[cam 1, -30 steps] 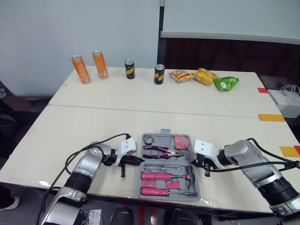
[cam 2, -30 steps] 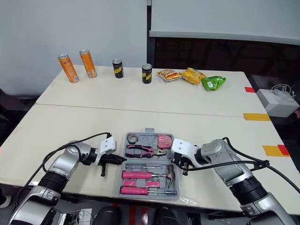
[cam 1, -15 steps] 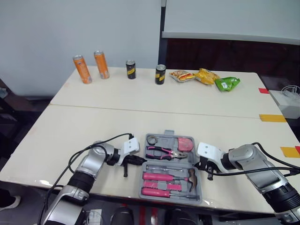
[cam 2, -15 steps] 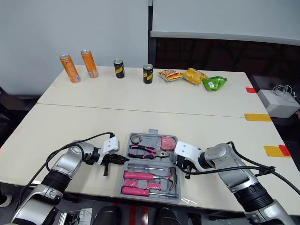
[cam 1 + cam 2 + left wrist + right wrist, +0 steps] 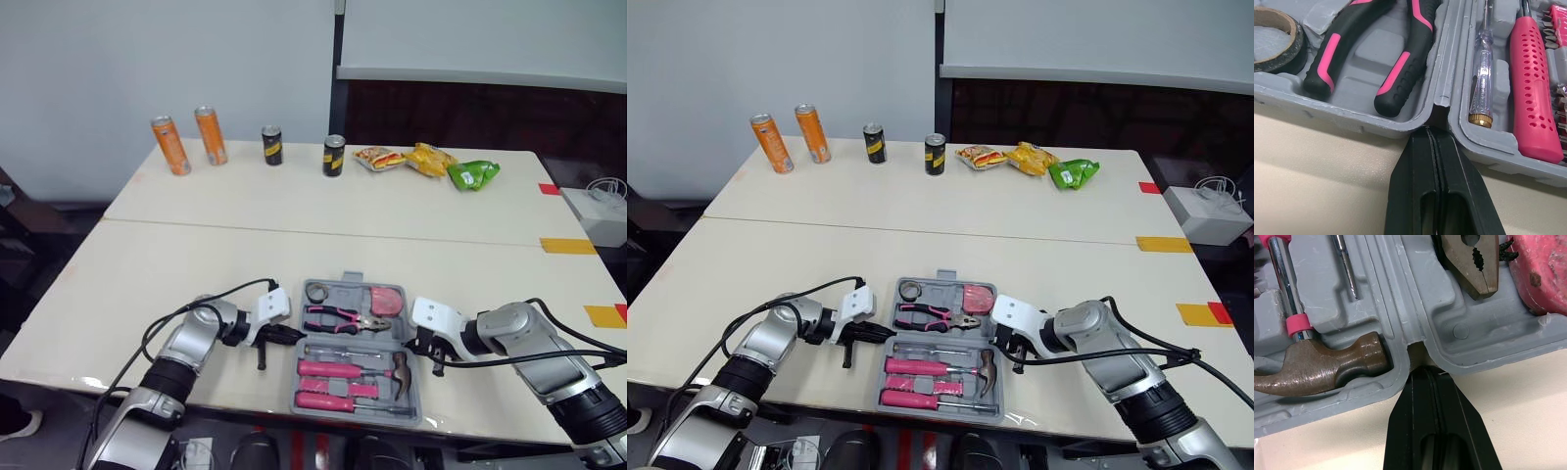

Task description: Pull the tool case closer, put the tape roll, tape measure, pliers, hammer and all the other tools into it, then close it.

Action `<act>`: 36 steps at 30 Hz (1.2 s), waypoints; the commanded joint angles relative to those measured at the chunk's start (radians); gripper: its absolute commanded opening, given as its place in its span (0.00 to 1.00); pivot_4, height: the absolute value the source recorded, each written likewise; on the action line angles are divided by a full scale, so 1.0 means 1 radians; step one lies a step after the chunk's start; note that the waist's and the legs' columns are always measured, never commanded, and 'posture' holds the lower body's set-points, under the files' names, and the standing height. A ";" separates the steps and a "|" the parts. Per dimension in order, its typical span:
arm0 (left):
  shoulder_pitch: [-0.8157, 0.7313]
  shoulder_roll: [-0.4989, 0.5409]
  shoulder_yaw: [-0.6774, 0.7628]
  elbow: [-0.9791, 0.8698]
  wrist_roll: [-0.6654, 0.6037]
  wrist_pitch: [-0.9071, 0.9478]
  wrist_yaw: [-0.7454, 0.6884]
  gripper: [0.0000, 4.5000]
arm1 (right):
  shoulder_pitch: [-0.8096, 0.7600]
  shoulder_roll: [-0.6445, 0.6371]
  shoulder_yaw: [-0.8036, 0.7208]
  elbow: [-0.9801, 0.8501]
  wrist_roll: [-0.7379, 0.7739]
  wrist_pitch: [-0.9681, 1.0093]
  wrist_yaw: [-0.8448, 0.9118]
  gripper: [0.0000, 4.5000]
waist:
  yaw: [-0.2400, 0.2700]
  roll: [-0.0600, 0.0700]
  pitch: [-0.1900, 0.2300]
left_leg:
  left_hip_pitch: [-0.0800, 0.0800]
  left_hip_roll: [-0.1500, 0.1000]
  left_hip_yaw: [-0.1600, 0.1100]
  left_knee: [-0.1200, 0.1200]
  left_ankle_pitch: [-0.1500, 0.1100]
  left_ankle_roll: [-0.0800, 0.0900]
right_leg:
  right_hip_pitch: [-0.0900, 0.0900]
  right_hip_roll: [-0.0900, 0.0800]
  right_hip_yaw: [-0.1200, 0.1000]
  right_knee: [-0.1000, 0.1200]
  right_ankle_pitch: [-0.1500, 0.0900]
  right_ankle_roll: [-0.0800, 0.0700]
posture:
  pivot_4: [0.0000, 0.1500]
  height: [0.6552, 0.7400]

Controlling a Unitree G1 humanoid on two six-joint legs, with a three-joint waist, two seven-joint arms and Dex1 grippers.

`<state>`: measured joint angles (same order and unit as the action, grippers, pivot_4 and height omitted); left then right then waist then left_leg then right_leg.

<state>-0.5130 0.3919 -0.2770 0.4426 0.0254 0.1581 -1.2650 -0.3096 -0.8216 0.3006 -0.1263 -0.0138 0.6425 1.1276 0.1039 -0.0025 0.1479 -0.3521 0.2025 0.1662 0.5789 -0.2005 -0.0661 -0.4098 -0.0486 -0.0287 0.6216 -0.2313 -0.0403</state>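
Note:
The grey tool case [image 5: 350, 279] lies open near the table's front edge. Its far half holds the tape roll [image 5: 1273, 36], the pink-and-black pliers [image 5: 1396, 54] and a pink tape measure [image 5: 1542, 269]. Its near half holds a clear tester screwdriver [image 5: 1483, 63], a pink-handled screwdriver [image 5: 1537, 88] and the hammer [image 5: 1317, 364]. My left gripper [image 5: 1429, 129] is shut, its tip at the hinge notch on the case's left side. My right gripper [image 5: 1422, 372] is shut too, its tip at the hinge notch on the right side.
Two orange cans [image 5: 168, 145] and two dark cans [image 5: 333, 155] stand along the table's far edge, with snack bags [image 5: 431, 159] to their right. A white box [image 5: 605, 211] sits off the table at the right. The case's near rim lies close to the table's front edge.
Over the last second the case and both grippers have shifted slightly right and toward me. Both grippers stay shut at the hinge notches.

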 commanded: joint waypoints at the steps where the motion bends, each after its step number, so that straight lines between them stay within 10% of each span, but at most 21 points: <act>1: 0.012 -0.010 -0.020 -0.023 -0.015 -0.006 0.005 0.01 | 0.011 0.021 0.016 -0.019 0.029 -0.003 0.007 0.00 | -0.001 0.000 0.000 | 0.000 0.000 0.000 0.000 0.000 0.000 | 0.000 0.000 0.000 0.000 0.000 0.000 | 1.00 1.00; 25: 0.049 0.023 -0.005 -0.081 -0.042 0.020 0.044 0.01 | 0.004 0.069 0.024 -0.007 0.010 -0.012 -0.022 0.00 | -0.028 0.000 0.000 | 0.001 0.001 0.001 -0.001 0.000 0.000 | 0.000 0.001 0.000 0.000 0.000 0.000 | 1.00 1.00; 36: 0.209 0.090 0.183 -0.241 -0.227 0.065 0.080 0.00 | 0.146 0.011 -0.239 -0.039 0.162 -0.105 -0.022 0.12 | -0.029 0.004 0.003 | -0.002 0.001 0.001 -0.002 -0.001 0.002 | -0.002 0.001 0.000 -0.002 0.000 0.000 | 1.00 1.00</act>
<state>-0.3117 0.4733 -0.1455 0.2580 -0.1492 0.2091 -1.1947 -0.1699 -0.7973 0.1341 -0.1286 0.1049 0.5695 1.1001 0.0754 0.0017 0.1514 -0.3541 0.2032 0.1680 0.5769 -0.2020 -0.0639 -0.4121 -0.0479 -0.0282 0.6192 -0.2316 -0.0398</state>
